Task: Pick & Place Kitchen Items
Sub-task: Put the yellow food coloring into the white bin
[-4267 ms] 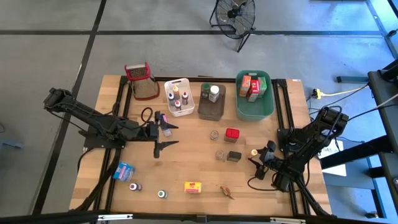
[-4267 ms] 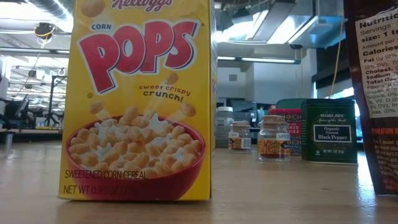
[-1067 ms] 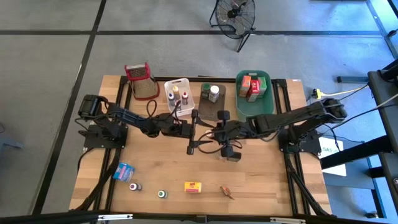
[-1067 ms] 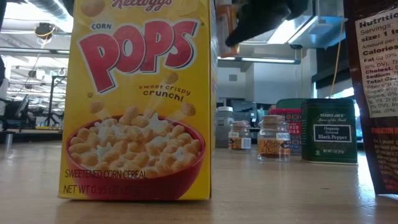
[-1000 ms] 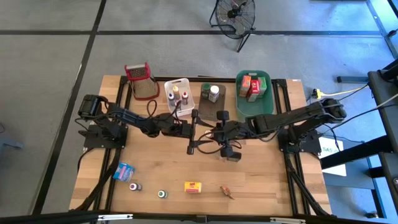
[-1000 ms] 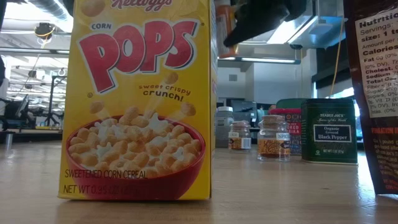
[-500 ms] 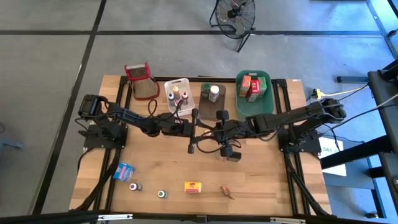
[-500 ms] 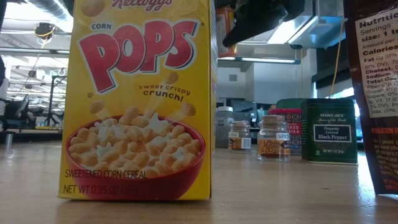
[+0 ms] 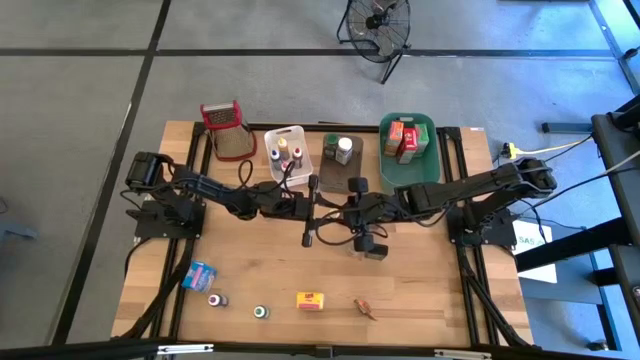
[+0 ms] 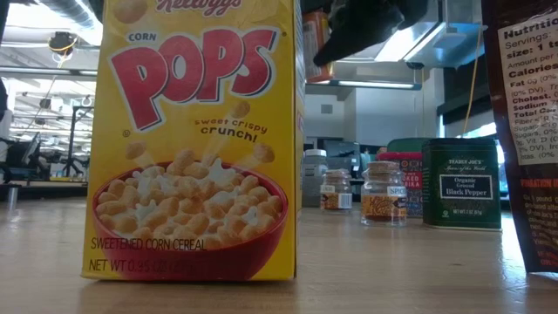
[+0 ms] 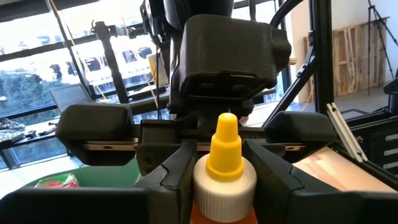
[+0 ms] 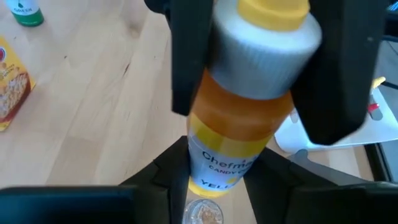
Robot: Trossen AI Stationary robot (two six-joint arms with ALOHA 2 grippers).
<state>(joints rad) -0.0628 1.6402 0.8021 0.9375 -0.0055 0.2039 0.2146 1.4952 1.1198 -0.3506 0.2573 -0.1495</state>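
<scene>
Your left gripper (image 11: 224, 186) is clenched on the white collar of the bottle (image 11: 225, 143), one finger pressed to each side just under the yellow nozzle. Your right gripper (image 12: 221, 167) faces it and hugs the bottle's lower body, so as far as the views show, both are grasping the same bottle. It hangs in the air between them over the middle of the desk (image 9: 250, 260), just in front of the brown tub (image 9: 340, 178). Expect it to be light: a small squeeze bottle of yellow colouring. The body is probably soft, smooth plastic with a glossy label, so it may give or slip under a hard pinch. The ribbed collar is the stiffer, rougher part and looks like the better hold, as the left gripper has it. Keep off the nozzle, which is narrow and tapered. Held only at the top, the bottle could swing, so let one side go only once the other is firm. The white tub (image 9: 300, 130) at the far edge already holds similar bottles and is likely where it belongs.
</scene>
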